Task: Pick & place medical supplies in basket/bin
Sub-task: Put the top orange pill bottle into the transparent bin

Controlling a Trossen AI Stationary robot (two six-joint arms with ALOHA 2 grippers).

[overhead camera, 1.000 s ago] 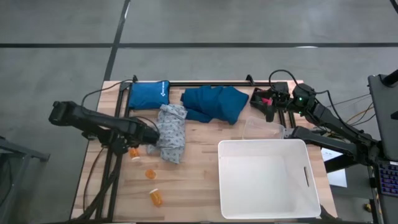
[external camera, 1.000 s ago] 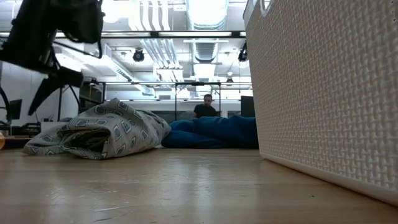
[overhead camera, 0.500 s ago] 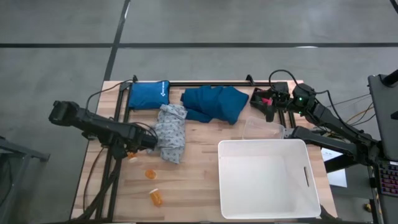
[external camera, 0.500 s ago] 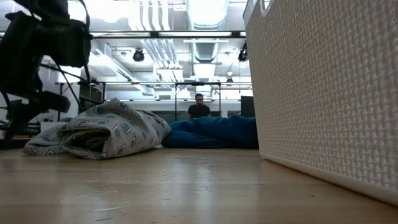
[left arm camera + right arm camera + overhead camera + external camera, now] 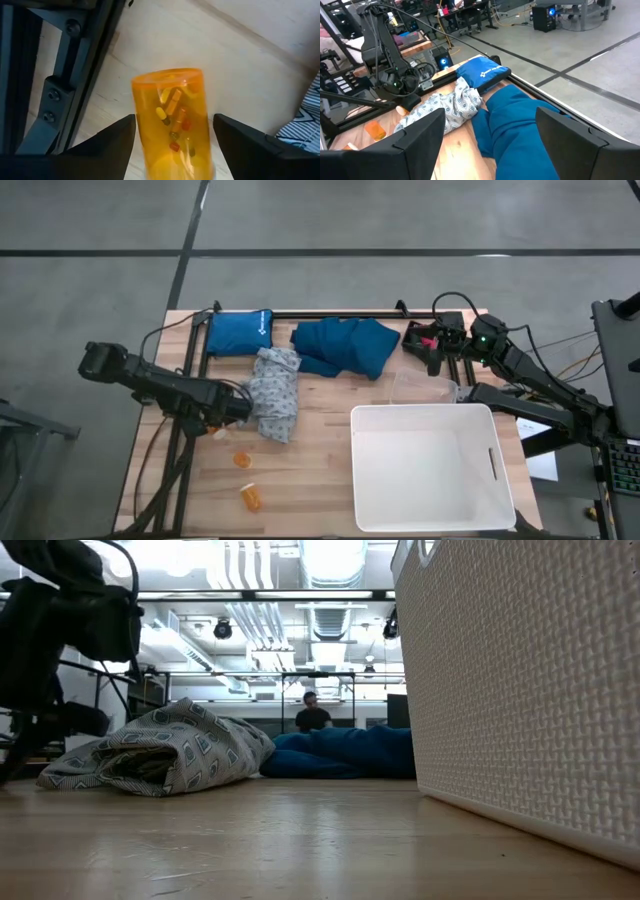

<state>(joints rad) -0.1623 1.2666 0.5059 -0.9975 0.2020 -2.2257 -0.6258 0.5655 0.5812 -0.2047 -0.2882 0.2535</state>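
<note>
An orange pill bottle (image 5: 172,125) with mixed pills inside lies on its side on the wood, and my left gripper (image 5: 174,117) is open with one finger on either side of it. Whether the fingers touch it, I cannot tell. In the high view this left gripper (image 5: 235,408) sits low beside the patterned grey-blue garment (image 5: 275,392), and the bottle (image 5: 216,428) peeks out beneath it. Two more orange bottles (image 5: 242,459) (image 5: 250,496) lie nearer the near edge. The teal garment (image 5: 345,345) lies at the far side. My right gripper (image 5: 432,345) waits open at the far right, next to a pink-red item (image 5: 426,337).
The white tub (image 5: 352,470) stands at the near right, and its textured wall (image 5: 520,690) fills the low view's right. A blue pouch (image 5: 240,332) lies at the far left, and a clear container (image 5: 425,387) beyond the tub. A black frame rail (image 5: 55,85) runs beside the bottle.
My left gripper has come down and moved slightly toward the near edge, settling over the orange pill bottle beside the patterned garment. A person in the room behind has walked toward the left.
</note>
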